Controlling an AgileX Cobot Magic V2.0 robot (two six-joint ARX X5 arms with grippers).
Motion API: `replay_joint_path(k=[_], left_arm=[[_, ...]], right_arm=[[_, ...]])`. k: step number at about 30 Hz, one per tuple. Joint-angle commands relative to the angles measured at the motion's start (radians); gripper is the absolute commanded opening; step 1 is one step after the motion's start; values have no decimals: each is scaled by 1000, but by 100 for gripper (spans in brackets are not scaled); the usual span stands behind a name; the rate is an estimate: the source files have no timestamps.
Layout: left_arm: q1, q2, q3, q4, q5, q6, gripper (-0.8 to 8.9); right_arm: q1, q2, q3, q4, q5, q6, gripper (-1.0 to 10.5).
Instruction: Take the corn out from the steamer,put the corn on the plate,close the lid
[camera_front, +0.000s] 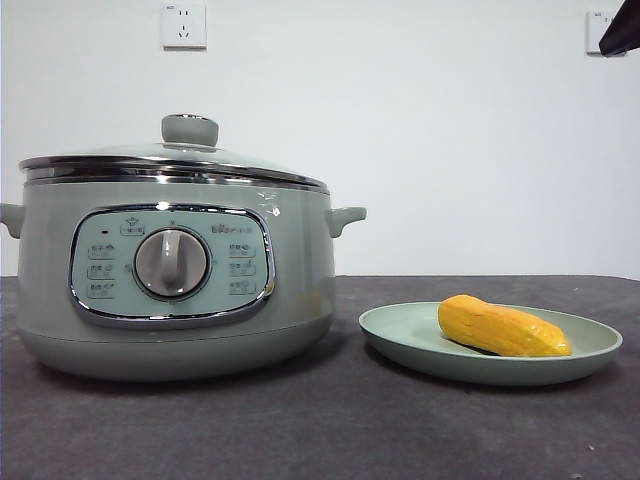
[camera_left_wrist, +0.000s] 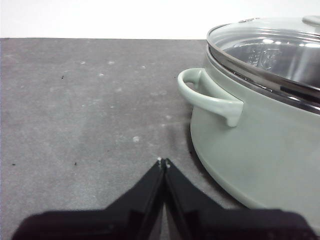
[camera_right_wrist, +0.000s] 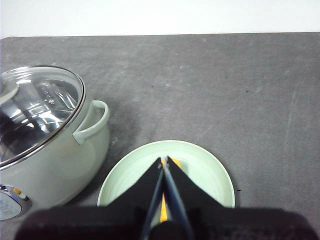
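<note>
While the stubby yellow-orange corn cob (camera_front: 503, 329) is lying on its side in the shallow round pale green plate (camera_front: 400, 333) at the lower right of the front view, the large round sage-green steamer pot (camera_front: 295, 270) is filling the left half of that frame. Its domed glass lid (camera_front: 140, 153), chrome-banded with a pale green knob (camera_front: 190, 129), is sitting closed on the pot's rim, and the chrome-framed control panel with its central dial (camera_front: 172, 263) is facing the camera. Plate and steamer are standing just beside each other, apart, on the dark grey counter (camera_front: 330, 430).

The left hand (camera_left_wrist: 163, 162) is hovering with its two black jaws pressed together on nothing, over bare counter beside the steamer's side handle (camera_left_wrist: 207, 95). The right hand (camera_right_wrist: 164, 160) is likewise closed and empty, hanging above the plate (camera_right_wrist: 210, 170), with a sliver of the corn (camera_right_wrist: 163, 209) peeking out behind the jaws. A black tip of one arm (camera_front: 622, 30) is showing at the upper right corner of the front view, next to a white wall socket (camera_front: 598, 28).
</note>
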Motion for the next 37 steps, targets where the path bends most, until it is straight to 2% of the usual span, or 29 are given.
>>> replay_joint_path(k=[1,21,22,26,29,34,37], left_arm=[[3,-3,-16,5,-2,-3,-3],[3,-3,-16,5,-2,-3,-3],[3,-3,-16,5,-2,-3,-3],[3,-3,-16,5,-2,-3,-3],[3,-3,-16,5,-2,-3,-3],[3,-3,-16,5,-2,-3,-3],[3,-3,-16,5,-2,-3,-3]], right_arm=[[0,0,-5,3,3,9,2],[1,-4,-5,4,3,6,2],[0,-13,-5,2,5,-12,2],[-24,-64,-35,34,7,-160,2],[-74,-125,-115,139,-29,-224,2],[-207,-283,-291,286,-238,-223,2],[-268,-368,-373,296,-249,-217,2]])
